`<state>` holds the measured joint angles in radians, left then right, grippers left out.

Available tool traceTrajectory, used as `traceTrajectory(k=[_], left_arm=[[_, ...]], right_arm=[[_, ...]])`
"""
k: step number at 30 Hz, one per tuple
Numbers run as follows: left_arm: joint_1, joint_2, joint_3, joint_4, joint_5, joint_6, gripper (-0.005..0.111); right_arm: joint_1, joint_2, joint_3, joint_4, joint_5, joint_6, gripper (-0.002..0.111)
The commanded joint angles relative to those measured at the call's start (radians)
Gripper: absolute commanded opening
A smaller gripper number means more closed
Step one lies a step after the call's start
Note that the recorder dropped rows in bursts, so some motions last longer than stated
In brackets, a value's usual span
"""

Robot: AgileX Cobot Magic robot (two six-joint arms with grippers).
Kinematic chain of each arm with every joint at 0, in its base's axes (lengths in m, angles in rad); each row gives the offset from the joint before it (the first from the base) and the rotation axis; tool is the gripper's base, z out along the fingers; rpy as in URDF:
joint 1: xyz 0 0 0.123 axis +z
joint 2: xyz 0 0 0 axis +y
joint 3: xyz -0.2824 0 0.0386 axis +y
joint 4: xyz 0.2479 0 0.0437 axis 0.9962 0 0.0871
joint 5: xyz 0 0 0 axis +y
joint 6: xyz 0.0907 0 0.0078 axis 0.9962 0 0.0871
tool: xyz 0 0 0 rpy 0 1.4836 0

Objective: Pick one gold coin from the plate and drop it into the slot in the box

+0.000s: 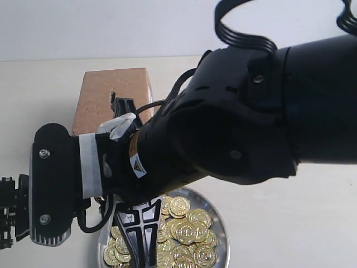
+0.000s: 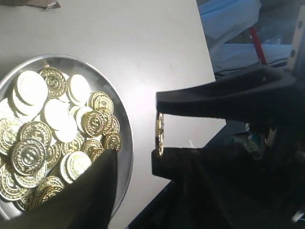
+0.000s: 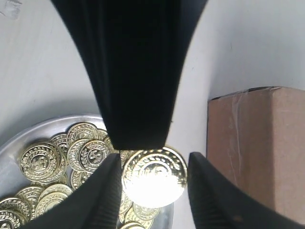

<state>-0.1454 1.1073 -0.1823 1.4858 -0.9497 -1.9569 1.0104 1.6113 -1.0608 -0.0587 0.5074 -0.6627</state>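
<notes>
Status: right gripper point(image 3: 153, 158) was clamped on one coin point(image 3: 155, 176), fingers on opposite edges, so held across its full width. Coin's face pointed back up the fingers at the wrist camera. From the left wrist view the same coin point(image 2: 160, 133) read as a thin edge-on line between the two fingertips, clear of the pile.

Coin hung above the plate point(image 1: 223, 237), and looked to be over the side nearest the box point(image 1: 103, 97).

For the left gripper point(image 2: 143, 188) only one blurred finger point(image 2: 97, 191) showed, nothing against it. Took it as spread and empty.

Key relation: box stood close beside the plate, up-picture from the gripper in the exterior view. No slot could be seen on its top. The arm covered part of that top, so the slot's long axis couldn't be read.

My read: pick done, carry and drop left. Right arm was the near one and had the coin. Coin needed to arrive edge-first, flat lined up along the slot, so likely a wrist turn. Risk: thin edge grip, so a knock on the slot lip could twist the coin out.
</notes>
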Motion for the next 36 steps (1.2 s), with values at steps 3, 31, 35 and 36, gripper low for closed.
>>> traceTrajectory(k=[3, 31, 35, 36], left_arm=[[-0.008, 0.036, -0.035, -0.026, -0.03, 0.025, 0.045], [-0.008, 0.178, -0.077, -0.053, -0.066, 0.1, 0.044], [-0.008, 0.184, -0.077, -0.067, -0.08, 0.118, 0.044], [-0.008, 0.184, -0.077, -0.069, -0.08, 0.118, 0.044]], right_arm=[[0.002, -0.011, -0.003, 0.001, -0.028, 0.004, 0.036], [0.002, -0.011, -0.003, 0.005, -0.088, 0.004, 0.036], [0.002, -0.011, -0.003, 0.009, -0.087, 0.004, 0.036], [0.002, -0.011, -0.003, 0.009, -0.09, 0.004, 0.036]])
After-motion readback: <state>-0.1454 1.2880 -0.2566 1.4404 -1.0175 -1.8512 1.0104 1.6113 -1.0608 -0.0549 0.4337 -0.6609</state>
